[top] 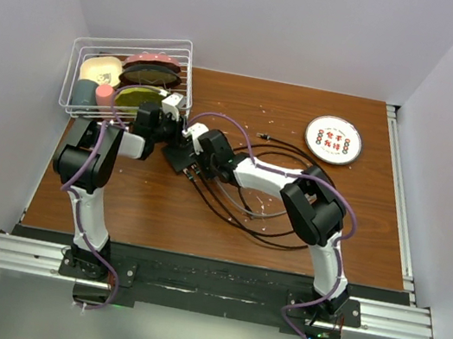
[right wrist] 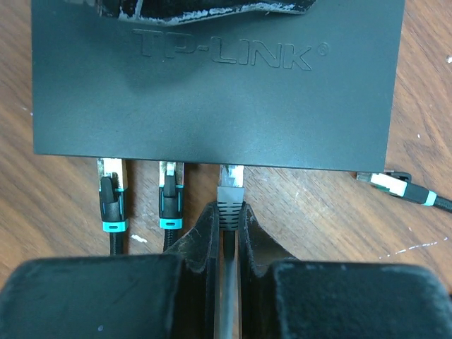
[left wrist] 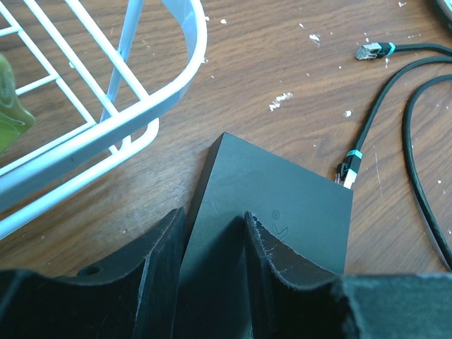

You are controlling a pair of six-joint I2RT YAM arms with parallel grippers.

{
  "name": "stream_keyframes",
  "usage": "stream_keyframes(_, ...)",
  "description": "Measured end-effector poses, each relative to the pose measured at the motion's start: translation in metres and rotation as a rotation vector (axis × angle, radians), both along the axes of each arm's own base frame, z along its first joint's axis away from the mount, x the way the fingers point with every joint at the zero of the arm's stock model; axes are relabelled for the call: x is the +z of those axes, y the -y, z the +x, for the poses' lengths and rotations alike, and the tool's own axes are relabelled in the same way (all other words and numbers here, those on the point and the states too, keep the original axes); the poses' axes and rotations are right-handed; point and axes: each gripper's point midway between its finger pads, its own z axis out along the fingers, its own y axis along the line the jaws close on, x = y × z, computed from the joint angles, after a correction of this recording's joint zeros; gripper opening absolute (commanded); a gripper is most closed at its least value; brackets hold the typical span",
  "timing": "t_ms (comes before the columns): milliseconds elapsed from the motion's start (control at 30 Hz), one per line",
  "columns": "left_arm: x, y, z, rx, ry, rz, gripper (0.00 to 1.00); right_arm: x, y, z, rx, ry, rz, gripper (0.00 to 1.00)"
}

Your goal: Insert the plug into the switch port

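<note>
Right gripper [right wrist: 227, 220] is pinched tight on the plug [right wrist: 231, 187], gripping its grey boot, and the clear tip sits right at the switch port [right wrist: 231, 168] on the long edge of the black box [right wrist: 212, 99]. Two more plugs [right wrist: 111, 192] sit in that same edge just beside it, and a loose one [right wrist: 385, 182] lies off the box's corner. Left gripper [left wrist: 214, 220] is about half open and straddles the far end of the box. One finger is on top and it seems to clamp the box, though the angle is poor. The box lies on the table [top: 158, 210] left of the middle, close to the wire basket [top: 77, 45].
</note>
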Motion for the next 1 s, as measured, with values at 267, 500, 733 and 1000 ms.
stream_keyframes(267,0.0,0.0,0.001,0.018,0.004,0.0,0.0,0.0,0.001,0.0,-0.03,-0.001,-0.008,0.0)
stream_keyframes(500,0.003,-0.005,-0.002,0.062,-0.008,0.024,0.03,0.0,0.0,-0.001,-0.023,-0.008,-0.005,0.0)
stream_keyframes(733,0.007,-0.014,-0.018,0.104,-0.059,0.051,0.33,-0.001,0.003,-0.011,-0.023,-0.017,-0.003,0.0)
stream_keyframes(1000,0.019,-0.032,-0.037,0.176,-0.138,0.093,0.61,-0.001,-0.004,-0.017,-0.014,-0.042,0.034,0.09)
